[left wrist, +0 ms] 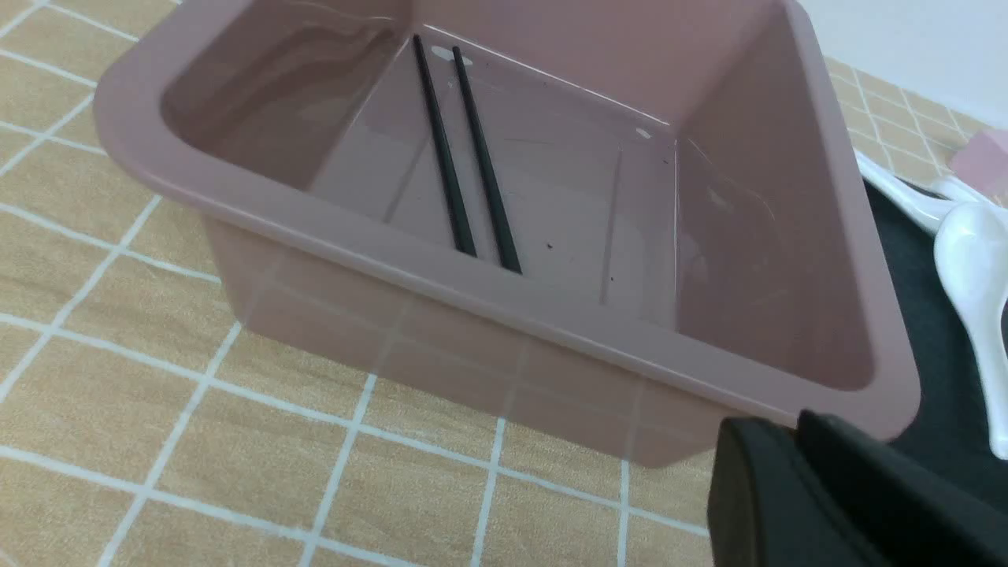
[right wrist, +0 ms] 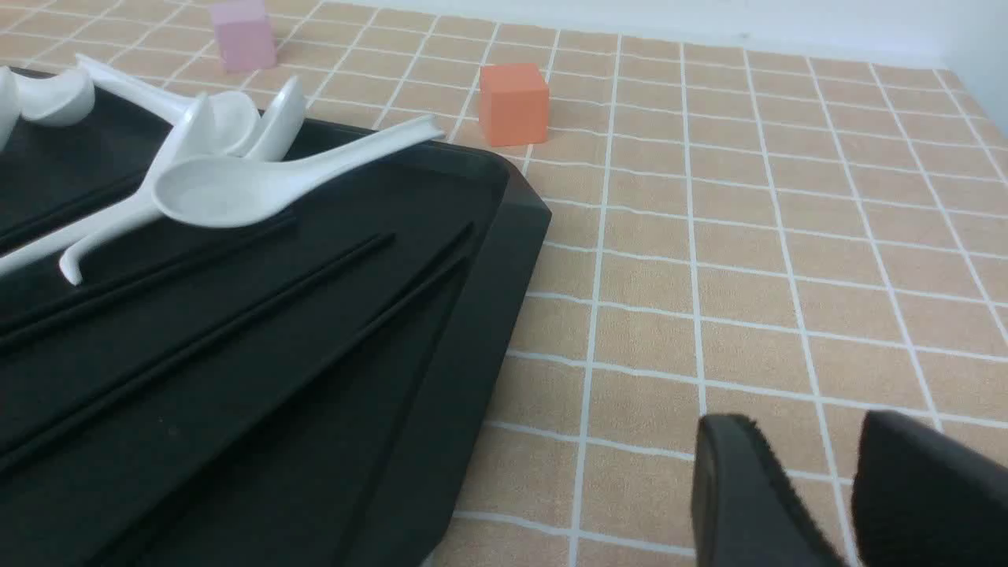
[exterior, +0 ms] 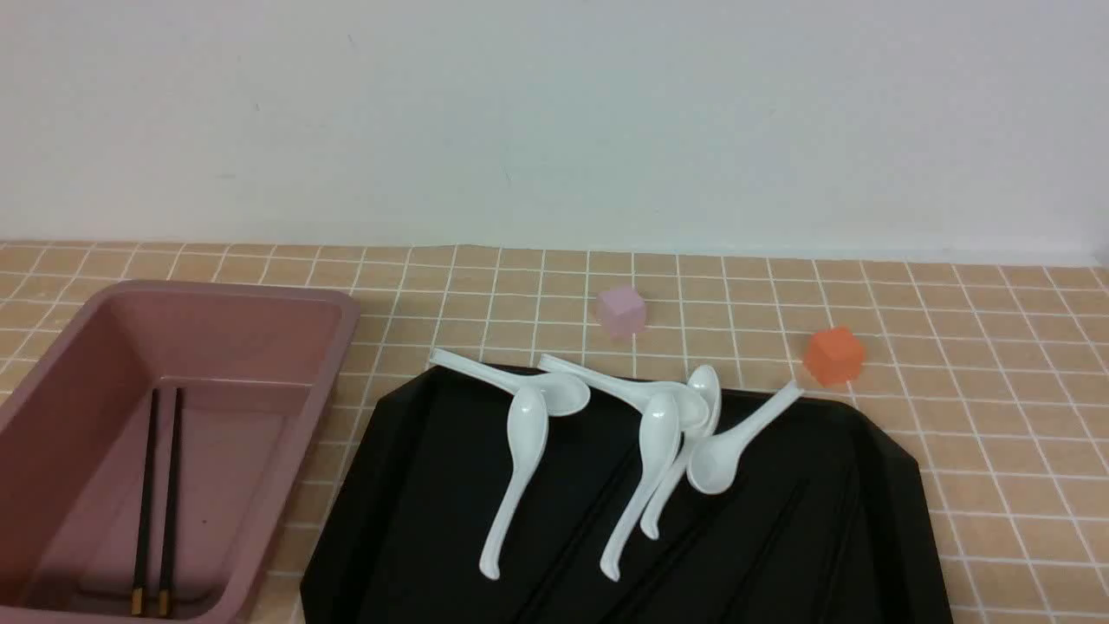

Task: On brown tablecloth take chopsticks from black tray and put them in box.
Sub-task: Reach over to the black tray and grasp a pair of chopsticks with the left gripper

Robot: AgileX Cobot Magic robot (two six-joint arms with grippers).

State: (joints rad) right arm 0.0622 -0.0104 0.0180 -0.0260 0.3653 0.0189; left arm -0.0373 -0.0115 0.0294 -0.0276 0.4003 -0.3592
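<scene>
**Chopstick Status: Box and Tray, Compared by View**

The worktop carries a brown cloth [exterior: 1022,503]. The box [exterior: 333,373] stands at the left; the black tray [exterior: 905,520] lies to its right.

Front view: two chopsticks [exterior: 145,503] lie side by side on the box floor, apart from each other. Their gold bands are at the near ends. More chopsticks lie in the tray, faint against its black floor. Six white spoons [exterior: 527,425] occupy the tray's far part, some overlapping. A pink cube [exterior: 622,312] and an orange cube [exterior: 834,355] sit on the cloth beyond the tray's far side. Neither hand appears in this view.

Left wrist view: the left hand [left wrist: 794,421] is closed, fingertips together, gripping nothing visible. This view adds the box's outer near wall; its rim hides the gold bands.

Right wrist view: the right hand [right wrist: 802,421] is open and unloaded, with cloth visible between its fingers. The tray's chopsticks show more distinctly here, running diagonally near its right wall. The box is outside this view.
</scene>
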